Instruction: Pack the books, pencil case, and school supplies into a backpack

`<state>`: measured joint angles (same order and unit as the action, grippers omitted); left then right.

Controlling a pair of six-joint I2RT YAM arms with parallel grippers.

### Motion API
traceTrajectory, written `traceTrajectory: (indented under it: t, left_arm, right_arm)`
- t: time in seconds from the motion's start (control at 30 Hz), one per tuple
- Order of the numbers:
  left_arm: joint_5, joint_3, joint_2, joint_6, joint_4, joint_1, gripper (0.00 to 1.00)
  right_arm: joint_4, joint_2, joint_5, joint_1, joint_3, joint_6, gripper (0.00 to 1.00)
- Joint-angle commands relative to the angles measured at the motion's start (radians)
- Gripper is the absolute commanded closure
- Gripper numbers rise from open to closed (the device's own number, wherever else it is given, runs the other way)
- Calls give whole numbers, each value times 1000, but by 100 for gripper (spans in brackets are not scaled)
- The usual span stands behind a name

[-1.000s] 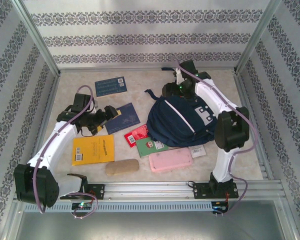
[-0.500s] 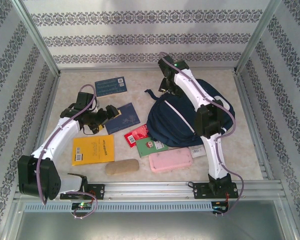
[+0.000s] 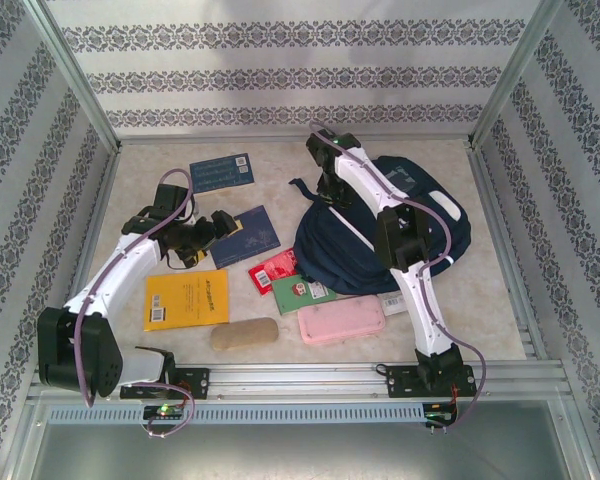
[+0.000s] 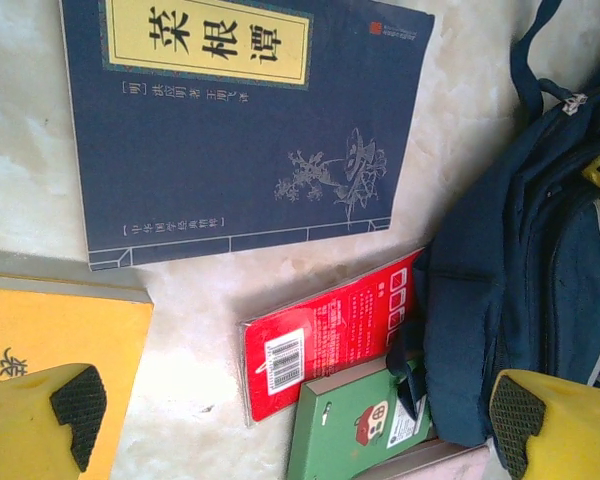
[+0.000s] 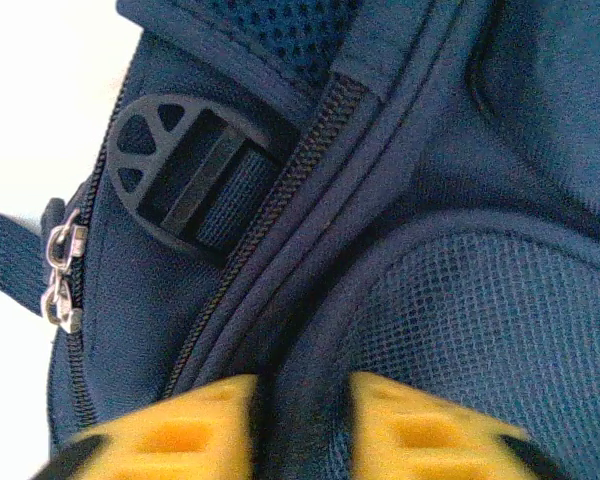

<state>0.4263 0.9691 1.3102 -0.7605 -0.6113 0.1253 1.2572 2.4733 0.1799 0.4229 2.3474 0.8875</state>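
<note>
**Step in hand:** getting the backpack [image 3: 330, 250] open. Judging from the layout, nothing is packed yet. The backpack lies flat on the worktop [image 3: 480, 300], and the zip is closed along the stretch seen from the right wrist.

**Right hand** [image 5: 300, 435]: at the backpack's far end, jaws almost together with a ridge of navy fabric pinched between them, just beside the zipper track [image 5: 280, 220]. The fingers are blurred, so I cannot tell how firm the grip is. The zip pulls [image 5: 62, 275] hang apart from the hand, past the round buckle [image 5: 185, 175]; they are not what is gripped.

**Left hand** [image 3: 215, 228]: jaws wide and empty, hovering on the left-arm side of the backpack.

**Items, all outside the backpack:**
- dark blue book [image 4: 240, 130]: near the backpack's left-arm side
- second dark blue book [image 3: 222, 172]: farther out on that side
- yellow book [image 3: 186, 298]: well apart from the backpack
- red packet [image 4: 325, 335]: one corner at the backpack's edge
- green book [image 4: 355, 430]: a backpack strap lies over it
- pink pencil case [image 3: 342, 322]: just beside the backpack's near edge
- tan pouch [image 3: 245, 333]: beyond the pencil case
- white strip packet [image 3: 395, 302]: at the backpack's near edge

**Next move (judgement):** the pinch looks like an anchor for the fabric. The pulls need drawing along the track while the fabric stays taut, and the free left hand is the likelier one to do that. Thin fabric may slip from the pinch.
</note>
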Motion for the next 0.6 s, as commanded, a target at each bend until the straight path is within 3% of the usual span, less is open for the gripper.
traceTrajectory:
  t: [0.0, 0.07, 0.37, 0.57]
  left_arm:
    - [-24, 14, 11, 9, 21, 13, 0]
    - [-29, 20, 12, 9, 17, 13, 0]
    - [-71, 60, -18, 4, -30, 13, 0]
    - [-110, 103, -69, -2, -82, 13, 0]
  right_arm:
    - [12, -1, 7, 5, -16, -11, 88]
    - [-1, -26, 19, 6, -12, -21, 100]
    - [27, -176, 80, -20, 85, -95, 100]
    - [66, -264, 198, 4, 177, -255, 100]
